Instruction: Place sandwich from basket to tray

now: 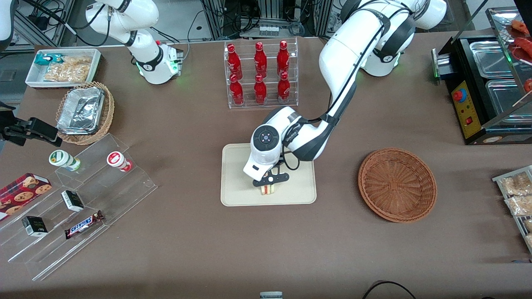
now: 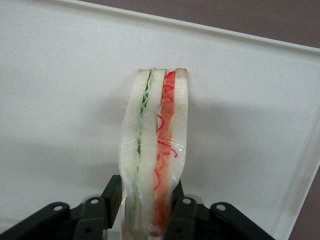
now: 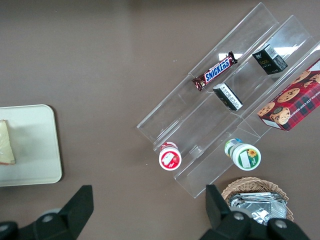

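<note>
As jaws [image 2: 148, 210] grip, sandwich [image 2: 155, 145] seemingly meets tray [image 2: 60, 100].

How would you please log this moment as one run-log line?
phase: placing | tool: shut on sandwich, over tray | sandwich: at tray surface | basket: empty

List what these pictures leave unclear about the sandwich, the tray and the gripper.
- Whether the sandwich already rests on the tray: the wrist view shows no contact, and in the front view the gripper covers its top.
- The sandwich's held end: the jaws closed on it hide it in the wrist view.
- The sandwich's full outline: cut off by the picture edge in the right wrist view.
</note>
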